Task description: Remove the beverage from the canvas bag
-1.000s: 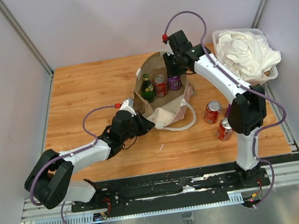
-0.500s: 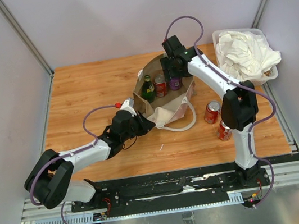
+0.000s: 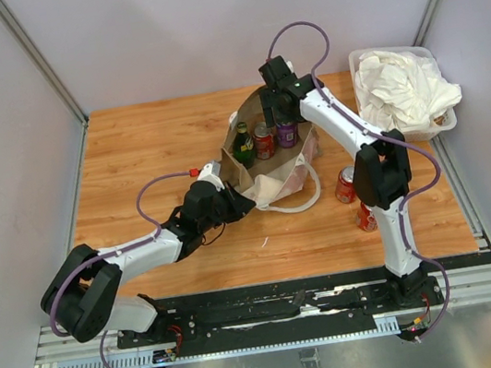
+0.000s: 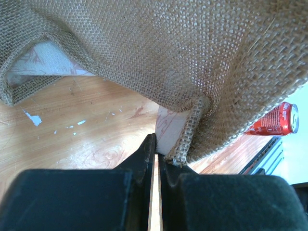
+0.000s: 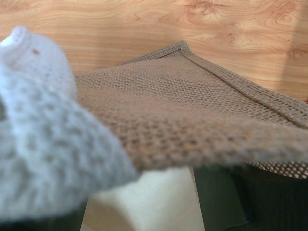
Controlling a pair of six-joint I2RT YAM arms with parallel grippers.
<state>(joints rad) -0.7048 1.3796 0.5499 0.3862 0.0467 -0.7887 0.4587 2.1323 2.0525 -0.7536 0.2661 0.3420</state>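
Left wrist only: clamps left gripper tight on bag hem. From above: hangs right gripper at bag's far rim, mid-table; cannot tell its opening past weave and white handle crowding its camera. Counts three drinks inside: bottle, red can, purple can; two loose cans near bin.

Tan canvas bag lies open — green bottle, red can, purple can upright inside
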